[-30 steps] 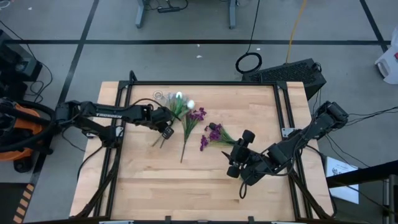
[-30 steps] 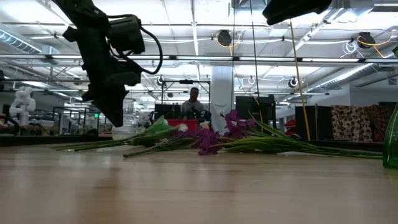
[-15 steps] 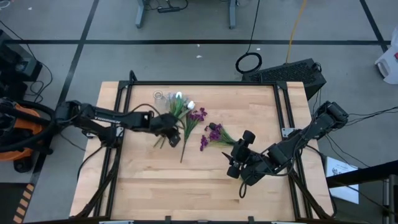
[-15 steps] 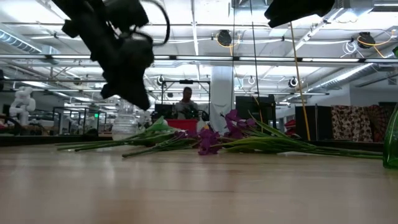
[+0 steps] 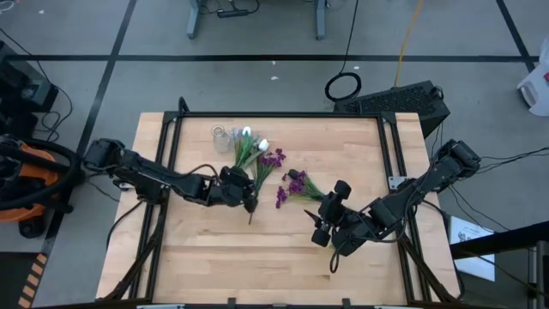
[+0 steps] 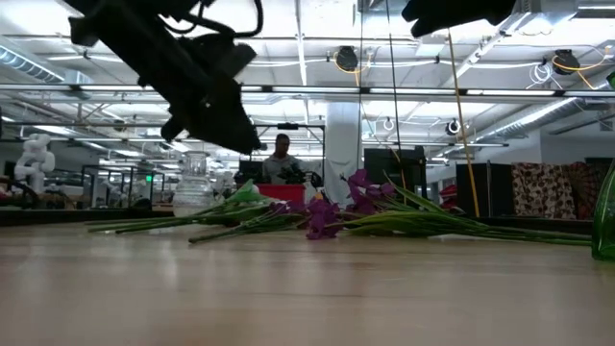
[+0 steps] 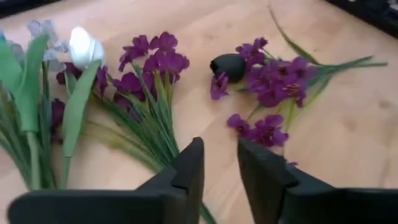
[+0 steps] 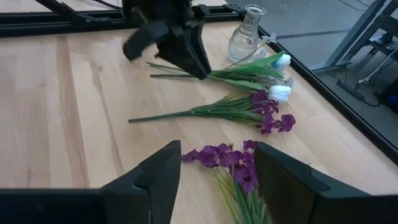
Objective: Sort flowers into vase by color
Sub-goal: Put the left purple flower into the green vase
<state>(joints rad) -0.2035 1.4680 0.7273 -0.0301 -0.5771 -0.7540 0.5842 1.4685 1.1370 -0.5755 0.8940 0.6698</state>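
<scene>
Flowers lie flat on the wooden table. A white-budded bunch (image 5: 249, 142) lies at the far middle, a long purple stem (image 5: 268, 163) beside it, and a purple cluster (image 5: 296, 184) toward the right. My left gripper (image 5: 249, 200) hangs over the long purple stem's lower end, open, with nothing between its fingers (image 7: 193, 171). The left wrist view shows the purple blooms (image 7: 152, 62) and a white bud (image 7: 84, 43) ahead of it. My right gripper (image 5: 323, 225) is open just near of the purple cluster (image 8: 230, 158), and touches nothing.
A small clear glass vase (image 5: 221, 135) stands at the far side, beside the white buds, and shows in the right wrist view (image 8: 244, 40). A green glass vessel (image 6: 605, 216) is at the low view's right edge. Bare wood (image 5: 214, 249) lies near the front.
My left gripper has swung from beside the white bunch's stems toward the table's right and near edge. It now hangs over the long purple stem and has tipped up to point more level. The flowers lie as before.
</scene>
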